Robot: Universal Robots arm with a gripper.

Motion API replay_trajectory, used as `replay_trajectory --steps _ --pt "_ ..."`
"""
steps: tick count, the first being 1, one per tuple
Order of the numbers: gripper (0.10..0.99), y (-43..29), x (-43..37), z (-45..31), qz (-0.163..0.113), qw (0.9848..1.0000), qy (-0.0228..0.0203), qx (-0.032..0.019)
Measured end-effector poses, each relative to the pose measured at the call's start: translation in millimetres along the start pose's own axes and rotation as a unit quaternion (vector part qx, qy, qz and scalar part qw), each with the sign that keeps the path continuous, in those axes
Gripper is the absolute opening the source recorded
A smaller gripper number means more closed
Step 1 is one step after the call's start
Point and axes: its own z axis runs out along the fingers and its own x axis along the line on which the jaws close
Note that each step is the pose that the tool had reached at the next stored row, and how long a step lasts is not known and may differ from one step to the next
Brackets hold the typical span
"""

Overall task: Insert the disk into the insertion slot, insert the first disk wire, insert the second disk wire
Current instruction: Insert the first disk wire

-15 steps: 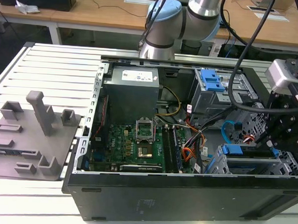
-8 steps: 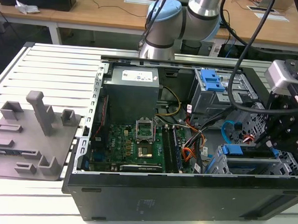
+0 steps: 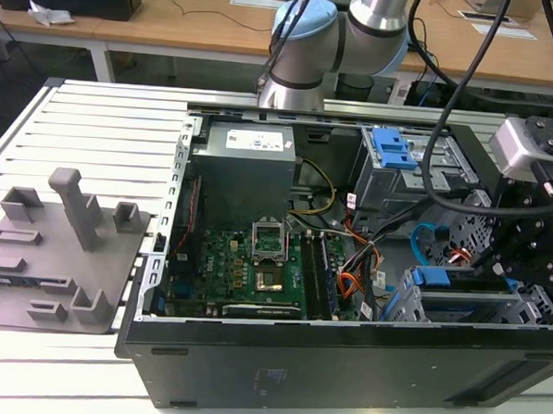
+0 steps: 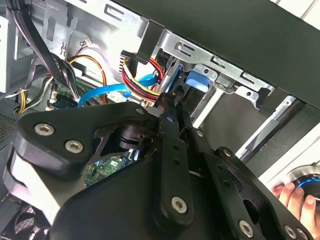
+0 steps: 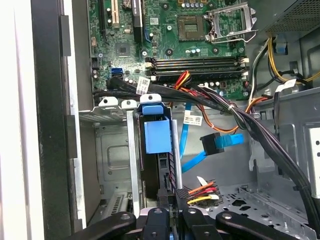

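An open computer case (image 3: 343,359) lies on a pale slatted counter (image 3: 95,123). In the exterior view the robot arm (image 3: 309,37) reaches over the case from the far side and drops to its corner on the exterior view's right. A grey moulded fixture (image 3: 61,242) sits on the counter, well apart from that corner. In both wrist views the end effector (image 5: 171,199) has its black fingers drawn together on the disk's near edge, and red, yellow and black wires (image 5: 202,190) lie loose to one side. The disk (image 5: 157,139) extends ahead of the fingertips. It sits down inside the insertion slot (image 5: 131,150), with its bright blue carrier tab showing at the slot's open end. The first wrist view also shows a blue ribbon cable (image 5: 216,144) with its plug hanging free, near the fingers and to one side of the disk. Beyond the disk in that view lies the green motherboard (image 5: 165,40). The second wrist view shows a person's fingertips (image 4: 292,192) outside the case wall, behind the end effector's linkages.
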Motion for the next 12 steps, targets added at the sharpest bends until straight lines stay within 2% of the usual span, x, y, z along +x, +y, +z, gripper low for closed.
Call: replay_trajectory --steps 5,6,7,8,10,12 --pt "0.165 -0.3 -0.1 0.2 0.0 1.0 -0.0003 0.0001" --pt "0.176 -0.5 0.0 1.1 0.0 1.0 -0.0012 0.0" --pt "0.239 -0.4 -0.1 0.2 0.0 1.0 -0.0001 0.0" --pt "0.239 0.1 -0.6 -7.2 0.0 1.0 0.0 0.0" --pt "0.239 1.9 -2.5 -34.2 0.0 1.0 -0.0001 0.0" --pt "0.239 2.6 -3.3 -44.6 0.0 1.0 -0.0001 0.0"
